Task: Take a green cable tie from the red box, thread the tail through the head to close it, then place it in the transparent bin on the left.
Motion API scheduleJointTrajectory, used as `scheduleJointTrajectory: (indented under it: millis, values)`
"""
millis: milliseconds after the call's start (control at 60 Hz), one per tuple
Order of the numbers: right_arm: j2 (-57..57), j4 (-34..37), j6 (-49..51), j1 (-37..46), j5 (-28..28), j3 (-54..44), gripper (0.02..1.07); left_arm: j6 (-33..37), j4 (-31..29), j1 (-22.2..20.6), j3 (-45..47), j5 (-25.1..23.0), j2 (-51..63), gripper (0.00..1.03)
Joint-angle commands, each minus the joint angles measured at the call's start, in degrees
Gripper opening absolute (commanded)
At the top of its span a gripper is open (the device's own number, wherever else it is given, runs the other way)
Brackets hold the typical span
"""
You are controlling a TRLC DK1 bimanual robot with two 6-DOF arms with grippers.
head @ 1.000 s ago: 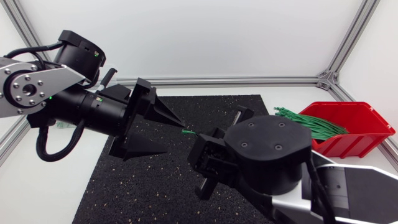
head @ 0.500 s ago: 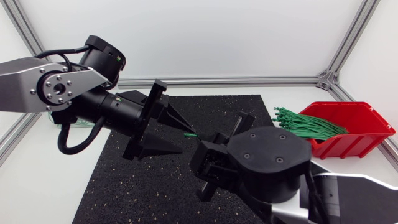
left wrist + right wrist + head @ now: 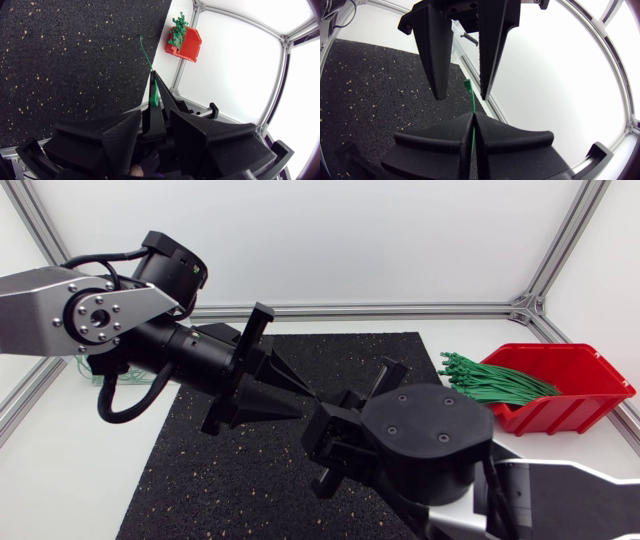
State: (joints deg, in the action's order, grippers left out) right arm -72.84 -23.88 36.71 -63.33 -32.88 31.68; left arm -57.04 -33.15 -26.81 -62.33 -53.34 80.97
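Observation:
My right gripper is shut on a green cable tie above the black mat. The tie rises from the right fingertips, and its end stands in the gap between my left gripper's two fingers, which are apart and open. In the head view the left gripper points right at my right arm's bulky wrist, which hides the right fingers. The left wrist view shows the tie between its own fingers, its thin tail running out over the mat. The red box holds a bundle of green ties.
A black speckled mat covers the table's middle. The red box sits at the far right corner, near the frame posts. A corner of the transparent bin shows behind my left arm.
The left arm has moved right toward the right gripper, and its fingers have narrowed around the tie's end. The right gripper has stayed shut on the tie.

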Motion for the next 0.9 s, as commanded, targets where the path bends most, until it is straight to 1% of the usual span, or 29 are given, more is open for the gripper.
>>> scheduleJointTrajectory:
  millis: [0,67,183,233,433,567,700,883]
  values:
    - [-1.08,-1.43,1.52,-0.57,-0.78,-1.01,0.08,-1.76,0.01,-0.09,-1.66,-0.54,1.03,0.33]
    - [-0.99,-1.43,1.52,-0.83,-0.87,-1.01,0.08,-1.94,0.01,0.26,-1.84,-0.36,1.03,0.3]
    - [-0.9,-1.43,1.61,-1.8,-1.66,-1.01,0.08,-2.47,0.63,0.53,-1.92,-0.27,1.38,0.3]
    - [-0.9,-1.43,1.52,-1.97,-1.75,-1.1,0.08,-2.55,0.89,0.53,-2.1,-0.1,1.56,0.29]
    - [-0.46,-1.79,1.52,-2.06,-2.1,-1.71,0.08,-2.91,1.59,0.44,-2.36,3.24,1.47,0.2]
    - [-0.29,-1.79,1.61,-2.06,-2.18,-1.97,0.08,-2.91,1.77,0.53,-2.27,3.51,1.56,0.2]
    - [-0.37,-1.96,1.61,-2.06,-2.1,-1.97,0.08,-2.99,2.03,0.53,-2.36,5.27,1.3,0.11]
    - [-1.08,-2.14,1.79,-2.06,-2.1,-1.97,0.08,-2.91,2.3,0.18,-2.36,6.06,1.3,0.09]
